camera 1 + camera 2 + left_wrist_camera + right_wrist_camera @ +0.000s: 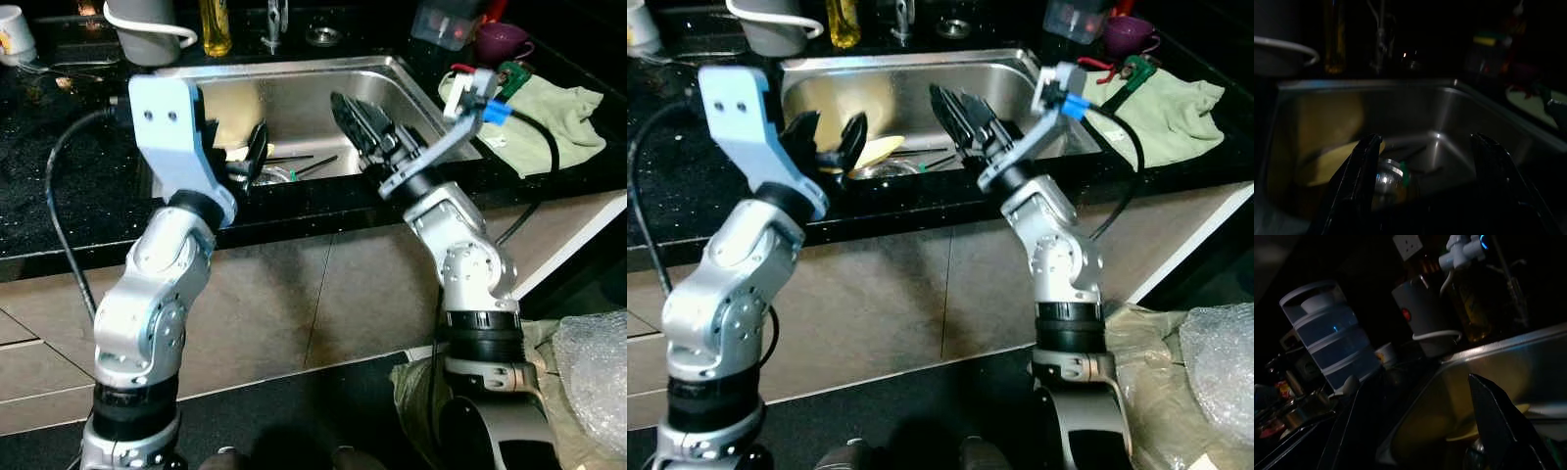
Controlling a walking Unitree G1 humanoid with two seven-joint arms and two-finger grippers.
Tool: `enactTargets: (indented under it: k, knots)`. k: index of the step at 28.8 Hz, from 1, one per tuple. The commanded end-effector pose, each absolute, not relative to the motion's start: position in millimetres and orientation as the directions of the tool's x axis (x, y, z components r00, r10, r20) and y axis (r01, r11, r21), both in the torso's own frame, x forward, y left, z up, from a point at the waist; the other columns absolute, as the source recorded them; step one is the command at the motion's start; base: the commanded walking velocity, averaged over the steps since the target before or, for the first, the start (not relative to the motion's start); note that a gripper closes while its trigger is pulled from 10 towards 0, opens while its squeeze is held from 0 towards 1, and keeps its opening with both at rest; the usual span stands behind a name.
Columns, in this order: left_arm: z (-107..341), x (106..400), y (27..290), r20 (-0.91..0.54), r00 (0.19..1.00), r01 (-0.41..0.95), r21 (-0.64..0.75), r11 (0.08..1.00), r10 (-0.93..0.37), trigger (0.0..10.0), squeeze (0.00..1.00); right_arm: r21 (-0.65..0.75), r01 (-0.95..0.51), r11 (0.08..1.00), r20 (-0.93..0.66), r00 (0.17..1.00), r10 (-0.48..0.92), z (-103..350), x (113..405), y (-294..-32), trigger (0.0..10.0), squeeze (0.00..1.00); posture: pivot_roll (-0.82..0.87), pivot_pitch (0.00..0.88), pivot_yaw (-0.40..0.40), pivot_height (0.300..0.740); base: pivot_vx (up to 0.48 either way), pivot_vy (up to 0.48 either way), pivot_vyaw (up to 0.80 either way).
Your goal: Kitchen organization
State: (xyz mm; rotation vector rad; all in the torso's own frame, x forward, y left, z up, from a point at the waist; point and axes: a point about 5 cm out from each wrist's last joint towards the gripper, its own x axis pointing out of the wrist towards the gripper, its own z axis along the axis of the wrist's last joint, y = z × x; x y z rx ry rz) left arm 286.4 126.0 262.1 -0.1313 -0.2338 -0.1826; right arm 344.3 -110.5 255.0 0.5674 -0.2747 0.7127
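A steel sink (294, 70) is set in a black counter in front of me. A pale yellow plate (877, 149), a shiny metal cup (1387, 175) and a few dark utensils (313, 164) lie in its basin. My left gripper (833, 121) hangs open over the sink's front left corner, just above the plate and cup, holding nothing. My right gripper (950, 95) is open over the front right part of the basin, pointing toward the back, with nothing between its fingers.
Behind the sink stand a faucet (276, 24), an oil bottle (216, 24) and a grey kettle (147, 34). A green cloth (549, 113) and a purple cup (502, 41) lie to the right. A white mug (12, 34) sits far left. Bubble wrap (593, 362) lies on the floor.
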Motion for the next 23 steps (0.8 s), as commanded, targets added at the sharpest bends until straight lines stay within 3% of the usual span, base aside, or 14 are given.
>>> enactTargets:
  k: [1,6,23]
  knots:
    - [258.3,282.5,122.8,0.22,0.958,0.21,-0.101,0.973,-0.184,10.0,0.0,0.386,-0.698,0.603,0.427,0.715,0.554,255.2,341.0,-108.5,10.0,0.0,0.06,0.074,-0.043,0.74,0.0,0.0,0.0]
    - [243.3,275.0,121.4,0.151,0.97,0.198,-0.048,0.979,-0.188,10.0,0.0,0.394,-0.663,0.636,0.383,0.748,0.543,242.6,342.3,-116.3,10.0,0.0,0.07,0.077,-0.042,0.74,0.0,0.0,0.0]
    - [225.9,271.8,156.7,0.079,0.996,0.039,0.049,0.998,-0.042,10.0,0.0,0.315,-0.662,0.68,0.286,0.75,0.597,223.6,336.7,-117.0,10.0,0.0,0.05,0.07,-0.054,0.74,-0.283,0.0,0.0]
